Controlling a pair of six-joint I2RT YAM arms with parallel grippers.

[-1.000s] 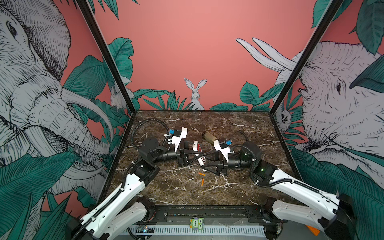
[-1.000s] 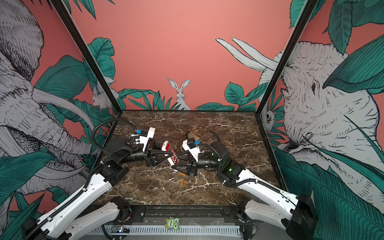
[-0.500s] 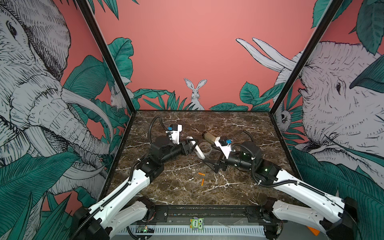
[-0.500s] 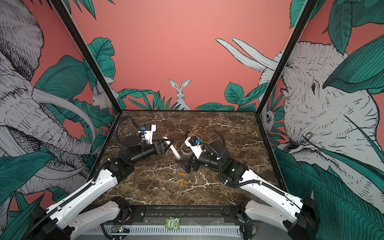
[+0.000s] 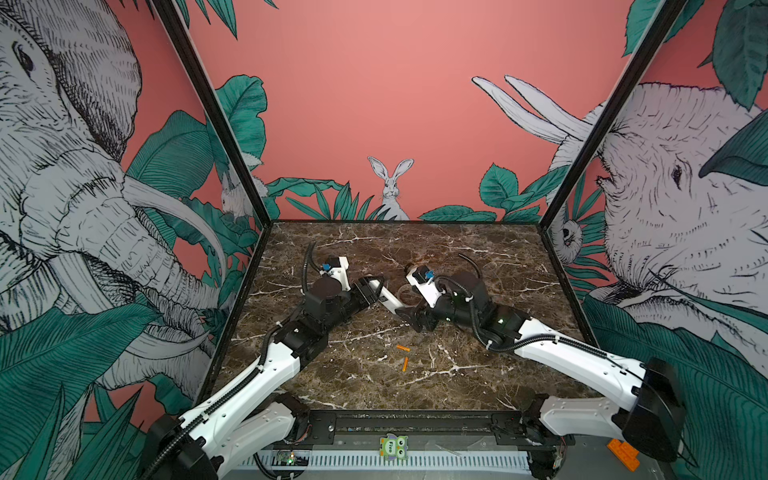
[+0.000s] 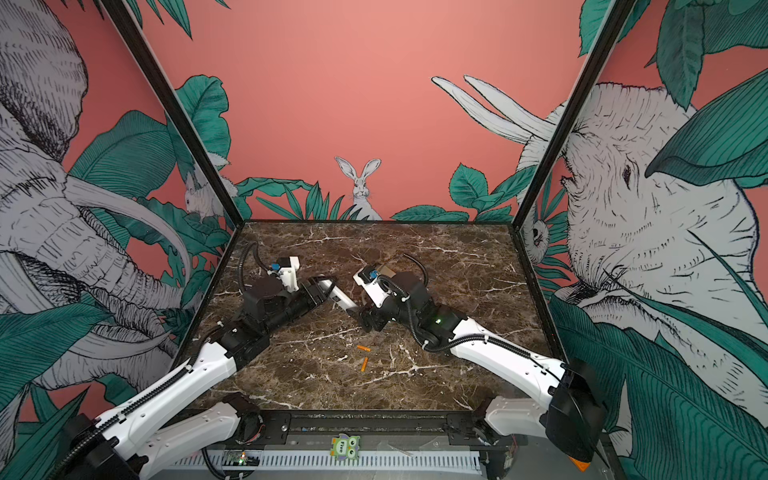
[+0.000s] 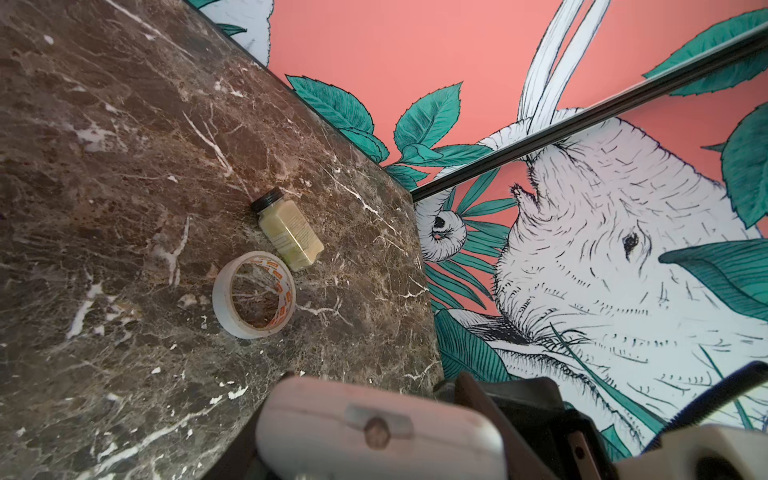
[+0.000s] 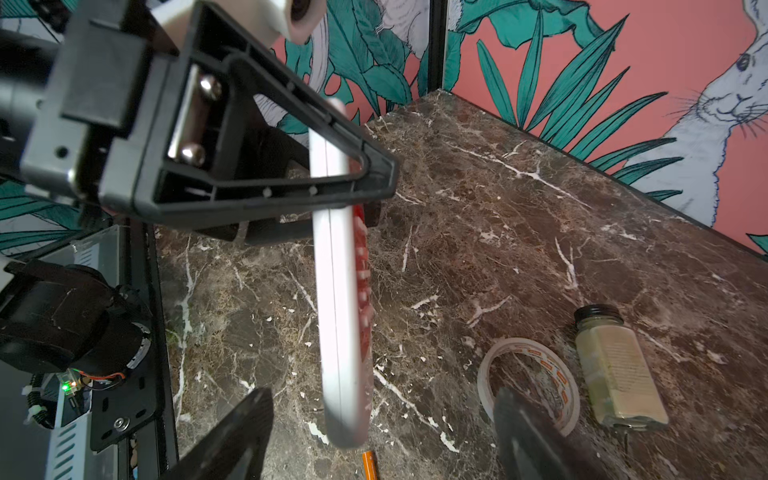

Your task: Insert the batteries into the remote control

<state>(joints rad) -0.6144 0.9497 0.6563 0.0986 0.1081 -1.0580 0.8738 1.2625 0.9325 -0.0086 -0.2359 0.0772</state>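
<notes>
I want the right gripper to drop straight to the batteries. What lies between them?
Only bare table: both top views show nothing between the open right gripper and the batteries.

Left tool [image 5: 374,288] clamped, right tool [image 5: 409,320] spread wide, tips close.

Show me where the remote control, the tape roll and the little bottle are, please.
The remote control [image 8: 336,291]: right wrist view, on its white side edge.
The tape roll [image 7: 219,297]: left wrist view, on its white outer wall.
The little bottle [image 7: 291,235]: left wrist view, on its pale body.
</notes>
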